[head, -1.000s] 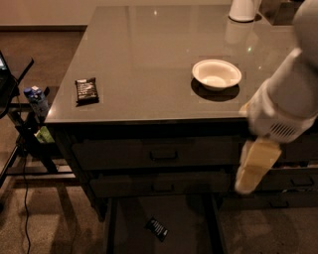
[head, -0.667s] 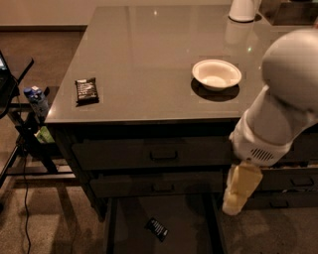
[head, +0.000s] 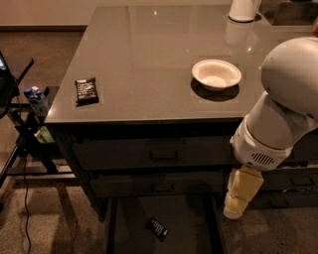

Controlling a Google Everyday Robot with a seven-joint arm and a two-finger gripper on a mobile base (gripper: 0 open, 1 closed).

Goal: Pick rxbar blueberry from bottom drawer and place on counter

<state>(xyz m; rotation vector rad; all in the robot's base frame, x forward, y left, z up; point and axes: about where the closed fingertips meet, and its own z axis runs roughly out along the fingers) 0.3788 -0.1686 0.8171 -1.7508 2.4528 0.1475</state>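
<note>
The bottom drawer (head: pixel 189 225) is pulled open below the two shallower drawers. A small dark bar with white lettering, the rxbar blueberry (head: pixel 157 229), lies flat on the drawer floor near the middle of its width. The glossy grey counter (head: pixel 149 59) tops the cabinet. My gripper (head: pixel 237 201) hangs from the white arm at the right, pointing down over the drawer's right rail, to the right of the bar and above it. It holds nothing that I can see.
A black-wrapped bar (head: pixel 86 90) lies near the counter's left edge. A white bowl (head: pixel 216 74) sits at the counter's middle right, a white container (head: pixel 242 10) at the back. A stand with a blue-capped bottle (head: pixel 36 99) is at the left.
The arm has swung left and down, bringing the gripper lower toward the open drawer. The bar in the drawer has not moved.
</note>
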